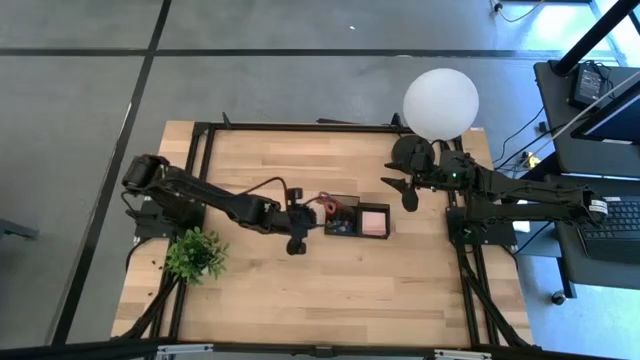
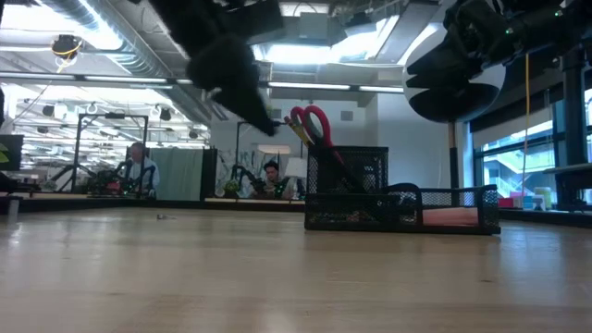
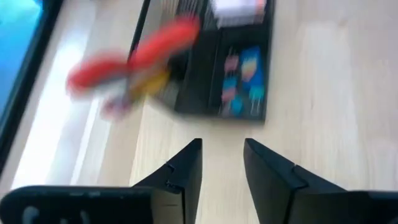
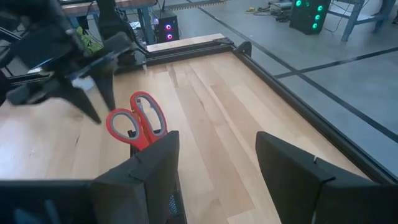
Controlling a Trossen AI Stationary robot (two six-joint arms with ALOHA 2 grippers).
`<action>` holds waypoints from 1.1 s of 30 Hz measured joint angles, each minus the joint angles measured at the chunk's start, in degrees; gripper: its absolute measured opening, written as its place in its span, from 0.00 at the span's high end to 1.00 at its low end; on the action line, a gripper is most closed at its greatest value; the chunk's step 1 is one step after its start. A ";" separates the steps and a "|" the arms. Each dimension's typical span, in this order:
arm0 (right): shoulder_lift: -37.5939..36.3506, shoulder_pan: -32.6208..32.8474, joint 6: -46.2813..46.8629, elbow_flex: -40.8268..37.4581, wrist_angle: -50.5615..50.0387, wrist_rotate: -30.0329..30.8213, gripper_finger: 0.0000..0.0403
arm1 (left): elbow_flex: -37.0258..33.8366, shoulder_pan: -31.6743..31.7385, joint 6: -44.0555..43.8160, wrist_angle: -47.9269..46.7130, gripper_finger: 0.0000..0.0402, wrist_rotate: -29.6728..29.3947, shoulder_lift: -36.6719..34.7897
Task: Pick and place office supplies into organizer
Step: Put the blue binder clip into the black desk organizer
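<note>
— Left hand [image 1: 297, 243]?
— Moving over the worktop [image 1: 300, 290] just beside the organizer [image 1: 357, 219], on its tall-cup side. Fingers [image 3: 186, 174] apart with a narrow gap between them, holding nothing, touching nothing. Raised above the wood in the low view.

— And the right hand [image 1: 407, 190]?
— Up near the white lamp globe [image 1: 441, 103], well apart from the organizer's far end. Fingers [image 4: 305, 180] partly open, empty.

— Scissors [image 2: 313, 125]?
— Standing handles-up in the organizer's tall mesh cup, red loops above the rim, tilted slightly. Something yellow beside them in the same cup; too blurred in the left wrist view to name.

— Rest of the supplies?
— Pink sticky-note pad [image 1: 374, 221] lying flat in the low compartment at the end nearer the right arm. Small blue and pink bits [image 3: 242, 81] in the low compartment at the end nearer the left arm; cannot tell exactly what.

— Anything else on the worktop?
— Green potted plant [image 1: 196, 254] near the left arm's base, well apart from the organizer.
</note>
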 joint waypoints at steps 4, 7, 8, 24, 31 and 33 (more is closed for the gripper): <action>0.00 0.00 -0.25 0.00 0.33 0.00 0.46 | 0.00 0.02 -6.46 -10.57 0.69 2.22 -3.51; -0.01 0.01 -1.20 0.00 0.50 0.00 0.46 | 0.00 0.15 -10.33 -17.13 0.67 6.40 -6.02; 0.00 0.02 -1.28 0.00 0.50 0.00 0.46 | 0.00 0.37 -11.08 -18.84 0.67 8.00 -6.70; -0.02 0.00 0.44 0.00 1.03 0.00 0.46 | 0.00 14.51 -12.19 -31.48 0.66 18.92 -9.73; -0.02 0.02 0.46 0.00 1.03 0.00 0.46 | 0.00 18.59 -5.26 -34.53 0.66 18.72 -5.86; 0.00 0.02 0.49 0.00 1.03 0.00 0.46 | 0.00 19.80 -5.71 -34.53 0.66 19.34 -3.81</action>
